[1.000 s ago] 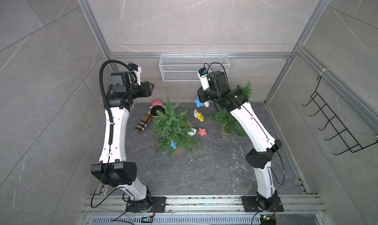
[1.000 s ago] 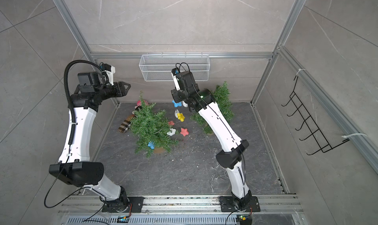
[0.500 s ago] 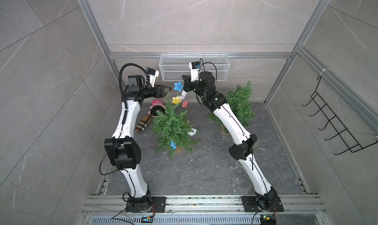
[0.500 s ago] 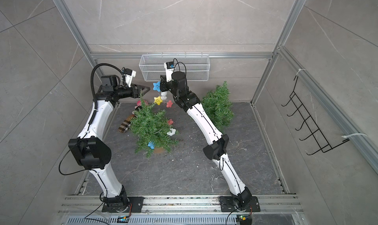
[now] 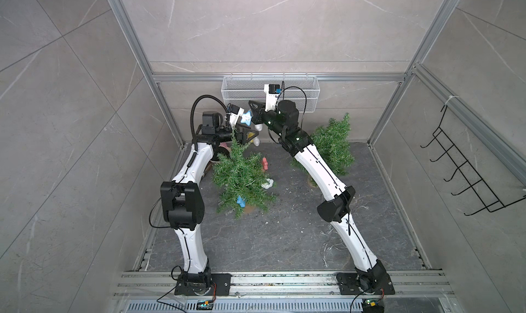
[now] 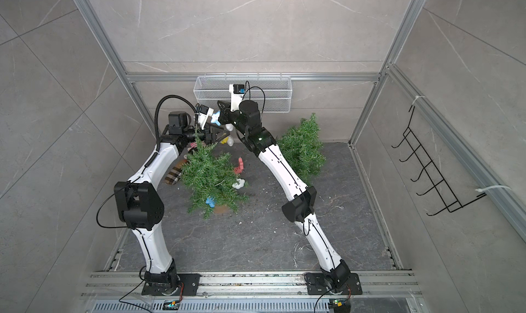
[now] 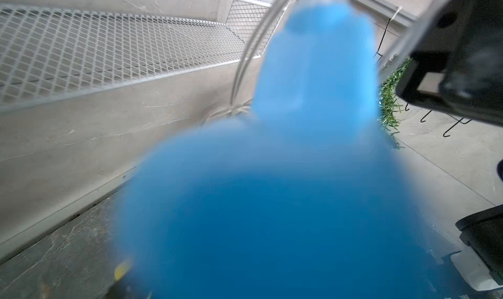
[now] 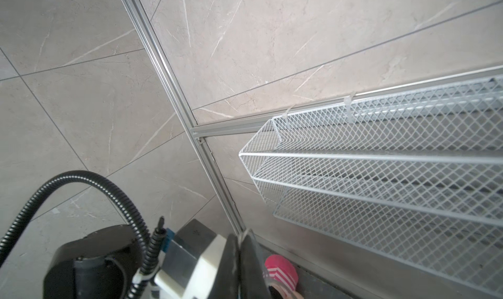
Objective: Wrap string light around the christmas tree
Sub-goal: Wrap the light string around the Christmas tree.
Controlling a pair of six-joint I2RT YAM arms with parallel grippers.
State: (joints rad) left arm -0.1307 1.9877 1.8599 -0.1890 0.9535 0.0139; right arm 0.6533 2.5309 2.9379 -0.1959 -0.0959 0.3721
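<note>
**String light held high at the treetop, left jaws wide**

The christmas tree (image 5: pixel 242 175) stands upright on the floor in front of my left arm. My left gripper (image 5: pixel 247 134) sits against its tip with the jaws well apart. My right gripper (image 5: pixel 252 106) hovers just above with its jaws together. It seems to pinch the string light (image 5: pixel 265 164) by its thin wire, which is hard to make out. The string trails down the tree on the side toward my right arm. Its blue star (image 5: pixel 246 118) hangs just beside the right gripper and above the left one.

Robotics lab test cell; stone-look panel walls (image 5: pixel 256 26) in aluminium frame (image 5: pixel 199 77); arm bases (image 5: pixel 202 286) bolted to floor rail (image 5: pixel 284 280)
</note>
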